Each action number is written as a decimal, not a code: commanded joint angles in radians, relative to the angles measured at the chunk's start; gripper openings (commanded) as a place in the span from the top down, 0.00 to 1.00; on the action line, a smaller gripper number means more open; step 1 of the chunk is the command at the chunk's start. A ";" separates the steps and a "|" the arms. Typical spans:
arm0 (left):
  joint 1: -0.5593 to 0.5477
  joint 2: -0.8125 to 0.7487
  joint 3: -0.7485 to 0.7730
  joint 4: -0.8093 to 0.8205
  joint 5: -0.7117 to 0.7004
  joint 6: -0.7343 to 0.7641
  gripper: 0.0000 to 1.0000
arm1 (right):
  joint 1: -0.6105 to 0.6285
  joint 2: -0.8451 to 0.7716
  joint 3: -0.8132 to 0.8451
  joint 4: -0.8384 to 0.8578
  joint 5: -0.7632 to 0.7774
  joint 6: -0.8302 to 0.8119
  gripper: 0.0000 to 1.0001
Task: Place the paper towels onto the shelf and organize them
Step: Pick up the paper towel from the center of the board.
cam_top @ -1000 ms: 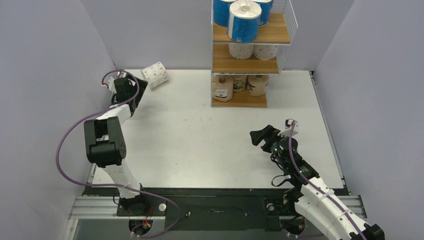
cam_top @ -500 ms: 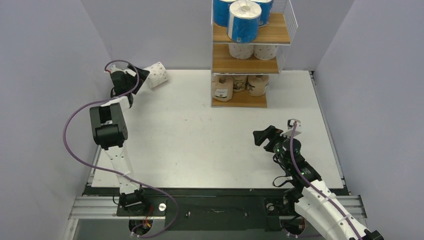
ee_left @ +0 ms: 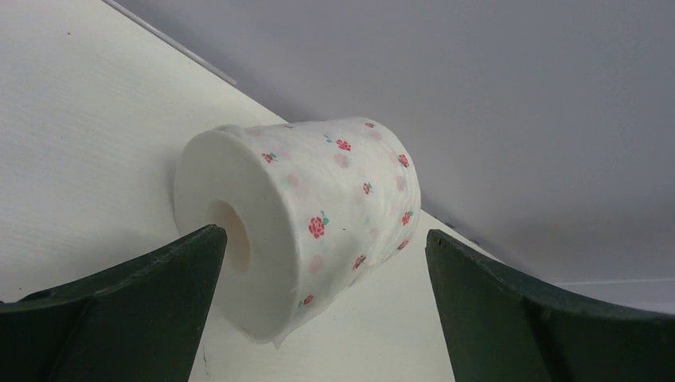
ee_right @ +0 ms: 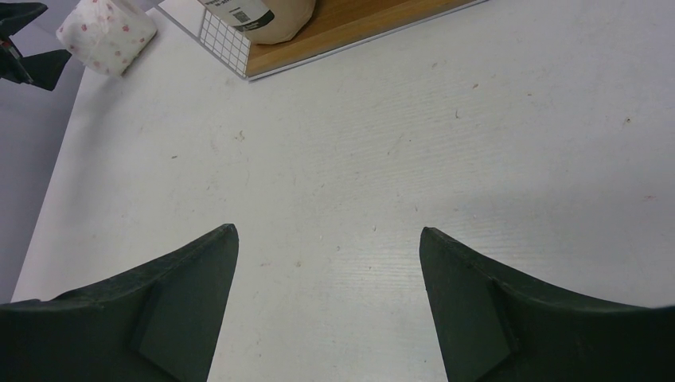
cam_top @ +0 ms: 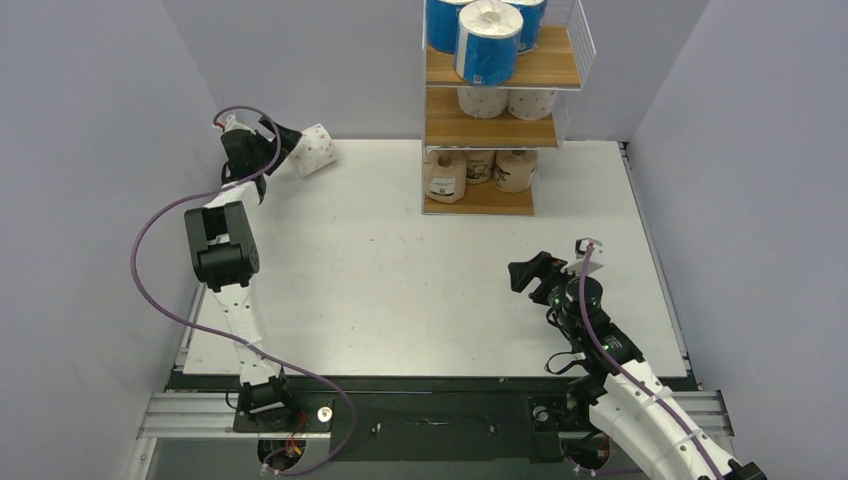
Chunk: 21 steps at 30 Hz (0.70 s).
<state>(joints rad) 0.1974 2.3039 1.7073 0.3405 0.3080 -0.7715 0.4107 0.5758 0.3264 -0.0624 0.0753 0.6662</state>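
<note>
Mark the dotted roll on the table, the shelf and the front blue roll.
Dotted roll (ee_left: 342,207): left wrist view, its patterned side.
Shelf (cam_top: 485,132): top view, bare front of middle board.
Front blue roll (cam_top: 487,58): top view, its blue wrapper.

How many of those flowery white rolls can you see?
3. One roll lies on the table, far left corner; two rolls sit side by side on the shelf's middle board. Others could hide behind them.
</note>
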 commanded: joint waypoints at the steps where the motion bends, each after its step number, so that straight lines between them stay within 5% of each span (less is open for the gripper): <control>1: -0.012 0.045 0.062 -0.007 0.023 0.026 0.04 | -0.012 0.008 -0.003 0.029 0.024 -0.014 0.21; 21: -0.015 0.089 0.064 0.082 0.057 -0.031 0.07 | -0.034 0.029 0.000 0.035 0.016 -0.013 0.21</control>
<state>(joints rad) 0.1795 2.4062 1.7504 0.3534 0.3630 -0.8074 0.3855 0.6014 0.3264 -0.0616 0.0761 0.6655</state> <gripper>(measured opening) 0.907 0.793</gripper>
